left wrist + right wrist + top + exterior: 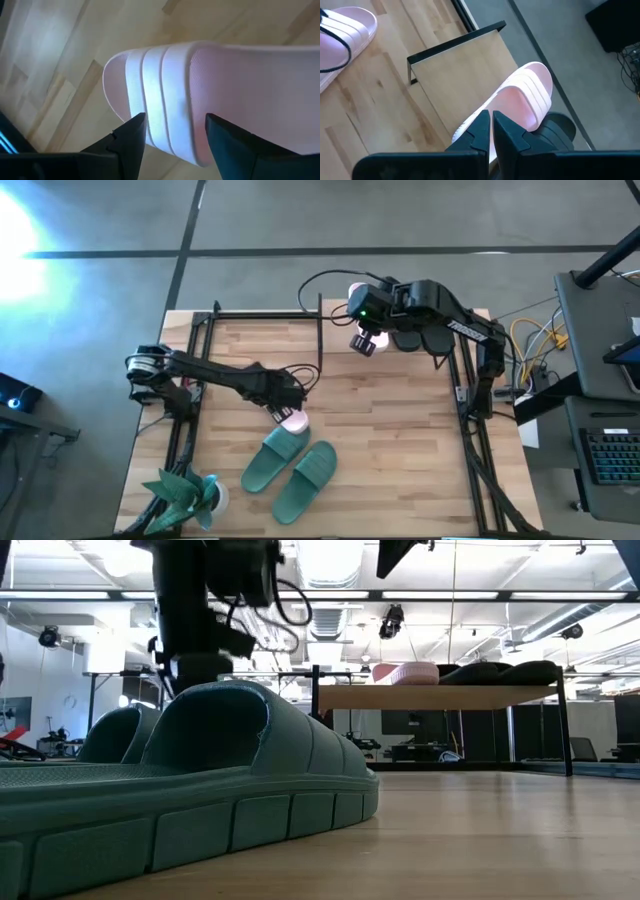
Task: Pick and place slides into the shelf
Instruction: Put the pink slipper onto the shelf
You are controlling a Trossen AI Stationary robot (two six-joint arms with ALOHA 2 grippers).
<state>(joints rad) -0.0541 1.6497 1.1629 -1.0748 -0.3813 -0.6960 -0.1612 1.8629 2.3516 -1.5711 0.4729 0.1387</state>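
On the wooden surface (400, 440), the left end effector (172, 131) straddles a pink slide (225, 95), released, ready to grasp; the right end effector (491, 131), clenched empty, sits above the shelf (465, 75).

In the high view, the right gripper (366, 340) and its arm cover most of the shelf (425, 330), so the black slides (420, 338) show only as dark shapes under it. The left gripper (287, 412) hides most of the pink slide (294, 421) it stands over. In the low view, a green slide (190, 790) fills the near foreground, cut off at the left and bottom edges, and blocks the bench (500, 840) behind it. The left wrist view cuts that pink slide's far end off.
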